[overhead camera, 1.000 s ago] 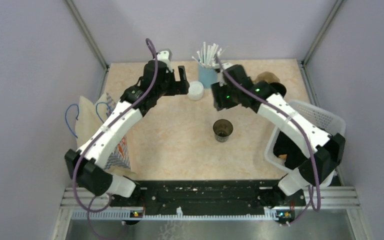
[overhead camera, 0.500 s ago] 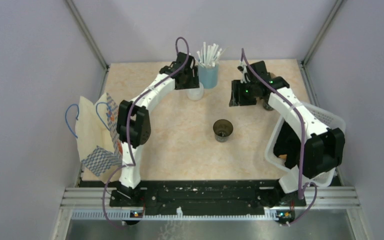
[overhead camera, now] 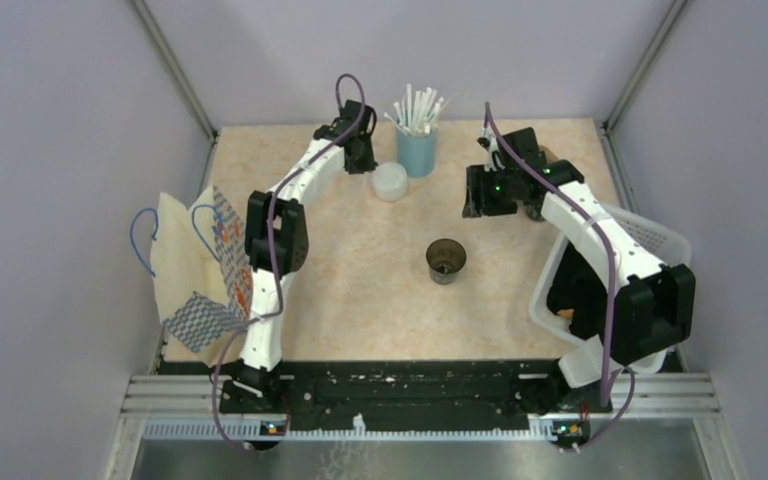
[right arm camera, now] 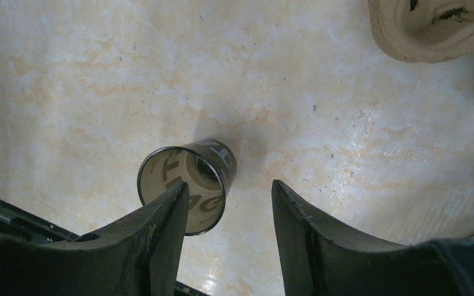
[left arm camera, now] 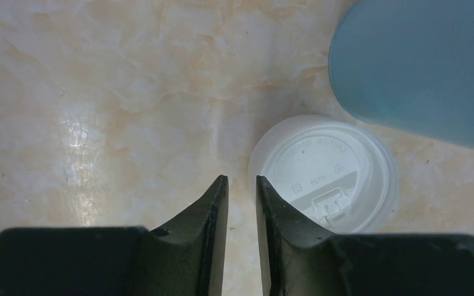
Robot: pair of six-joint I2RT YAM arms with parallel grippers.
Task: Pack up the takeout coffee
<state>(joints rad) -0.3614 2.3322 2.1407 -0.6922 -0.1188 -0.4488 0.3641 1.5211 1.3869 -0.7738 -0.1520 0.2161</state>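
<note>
Left gripper (left arm camera: 242, 179) hangs over the far left part of the table, jaws narrow with only a slit of tabletop showing between them, nothing held. Right gripper (right arm camera: 229, 182) hangs over the far right part, jaws about half spread, nothing between them.

Table (overhead camera: 360, 270): pale marbled top, both arms reaching across it from the near edge.

White basket (overhead camera: 650, 240): at the right edge, partly hidden behind the right arm.

Paper bag (overhead camera: 210, 270): standing open at the left edge, blue cord handles, patterned side panel, the left arm just beside it.

Light-blue cup (overhead camera: 417, 152): upright at the far middle, full of white straws.

Cardboard carrier (right arm camera: 432, 28): beige moulded pulp, far right of the table, only a corner shows in the right wrist view; mostly covered by the right arm from above.

Takeout coffee (overhead camera: 446, 260): small dark cup, upright, top open, near the middle of the table, well apart from both grippers in the top view. In the right wrist view it sits just past the tip of the left-hand finger.

Lid (left arm camera: 324, 172): round, white, flat on the table, top side up, sip flap visible. Just beside the light-blue cup; cannot tell if they touch. Its rim sits right next to the left gripper's right-hand finger, outside the jaws.
</note>
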